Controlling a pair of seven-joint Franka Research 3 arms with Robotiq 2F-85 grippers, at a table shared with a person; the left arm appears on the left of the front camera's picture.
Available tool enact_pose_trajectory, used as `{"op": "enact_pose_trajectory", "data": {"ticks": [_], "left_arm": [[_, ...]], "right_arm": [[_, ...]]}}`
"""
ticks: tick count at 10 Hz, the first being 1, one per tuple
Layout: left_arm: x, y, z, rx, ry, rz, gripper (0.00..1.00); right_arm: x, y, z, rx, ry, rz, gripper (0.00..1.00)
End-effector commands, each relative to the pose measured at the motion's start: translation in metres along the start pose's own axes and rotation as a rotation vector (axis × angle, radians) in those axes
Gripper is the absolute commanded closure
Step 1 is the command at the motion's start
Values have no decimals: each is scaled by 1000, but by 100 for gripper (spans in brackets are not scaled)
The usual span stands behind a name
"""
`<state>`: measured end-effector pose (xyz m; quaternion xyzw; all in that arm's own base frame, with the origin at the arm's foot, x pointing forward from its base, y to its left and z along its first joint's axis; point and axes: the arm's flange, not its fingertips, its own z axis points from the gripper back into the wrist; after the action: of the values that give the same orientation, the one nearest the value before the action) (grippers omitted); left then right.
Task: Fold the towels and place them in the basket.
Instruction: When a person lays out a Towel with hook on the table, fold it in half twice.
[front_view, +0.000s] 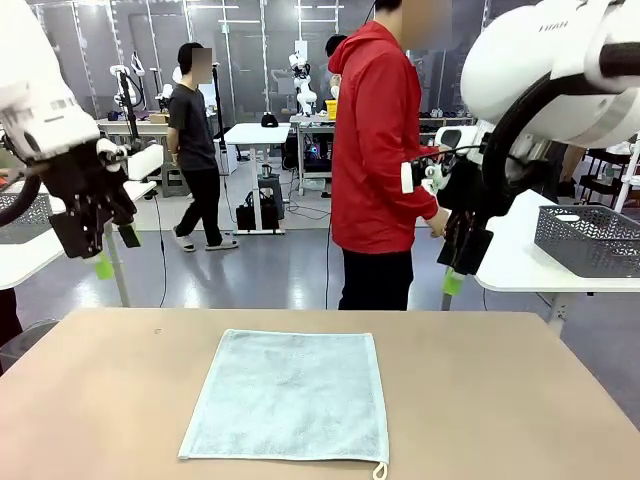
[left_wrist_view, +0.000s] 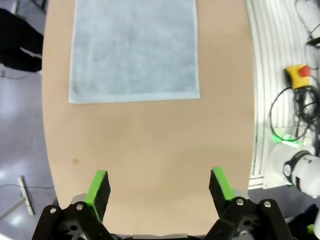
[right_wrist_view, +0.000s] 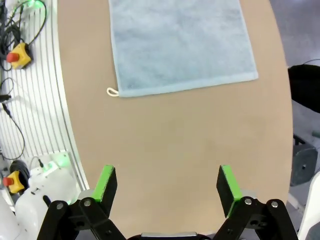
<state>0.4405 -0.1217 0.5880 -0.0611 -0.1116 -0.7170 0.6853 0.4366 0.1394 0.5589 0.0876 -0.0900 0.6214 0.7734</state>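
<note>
A dark grey plastic basket with lattice-mesh sides (front_view: 590, 240) stands on a white side table (front_view: 520, 270) off to the right, well apart from the work; from this angle I cannot tell what lies in it. The light blue terry-cloth towel (front_view: 290, 395) lies spread flat and unfolded in the middle of the tan surface (front_view: 500, 400), not in the basket.

The left gripper (front_view: 115, 252) hangs in the air above the surface's left side, and the right gripper (front_view: 455, 275) hangs above its right side; both have their fingers released wide and hold nothing.

The front view takes in a person in a red hooded jacket (front_view: 375, 150) standing at the far side. The left wrist view looks down past the left gripper (left_wrist_view: 160, 182) onto bare surface, with the towel (left_wrist_view: 135, 50) beyond it. The right wrist view, past the right gripper (right_wrist_view: 167, 182), shows the towel (right_wrist_view: 180, 45) with a small white hanging loop (right_wrist_view: 112, 91) at one corner, and a yellow box with a red button (right_wrist_view: 17, 52) beside the surface's edge.
</note>
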Motion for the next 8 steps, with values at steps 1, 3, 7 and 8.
{"op": "enact_pose_trajectory", "data": {"ticks": [1,3,7,8], "left_arm": [[-3,-9,-14,76,25,-6,0],[0,0,0,0,0,0,0],[0,0,0,0,0,0,0],[-1,-1,-5,18,-4,-8,0]], "right_arm": [[4,-6,-3,-2,0,-14,0],[0,0,0,0,0,0,0],[0,0,0,0,0,0,0],[-1,-1,-2,6,-8,4,0]]}}
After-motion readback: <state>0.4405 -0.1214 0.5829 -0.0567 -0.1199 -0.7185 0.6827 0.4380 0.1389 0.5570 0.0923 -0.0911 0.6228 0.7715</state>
